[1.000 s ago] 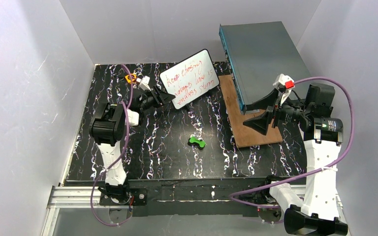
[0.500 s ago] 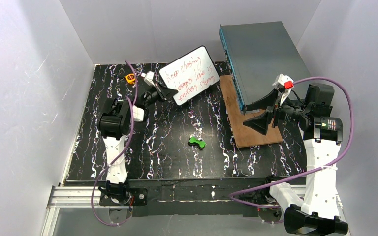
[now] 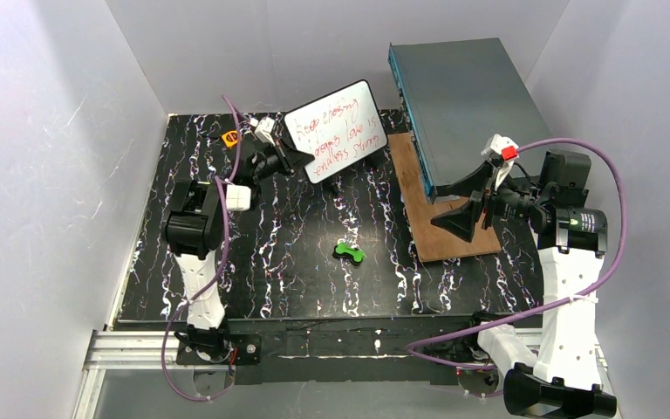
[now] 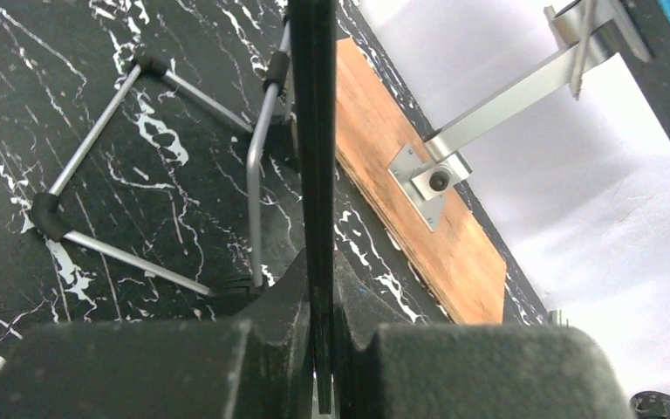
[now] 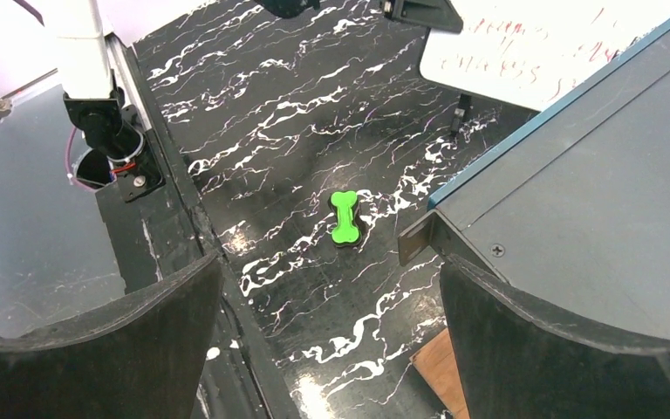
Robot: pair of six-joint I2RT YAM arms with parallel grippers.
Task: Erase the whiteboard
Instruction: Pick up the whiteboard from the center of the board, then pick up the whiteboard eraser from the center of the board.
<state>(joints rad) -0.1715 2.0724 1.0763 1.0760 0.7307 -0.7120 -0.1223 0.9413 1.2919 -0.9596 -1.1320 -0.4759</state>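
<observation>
Clamping whiteboard [image 3: 338, 129] edge, left claw [image 3: 286, 161], red handwriting [image 3: 342, 141] legible

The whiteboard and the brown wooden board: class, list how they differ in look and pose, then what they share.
The whiteboard is white with red handwriting and a black frame; the wooden board is plain brown. The whiteboard is tilted up, its edge clamped in the left gripper; the wooden board lies flat on the table. Both are thin rectangular boards.
</observation>
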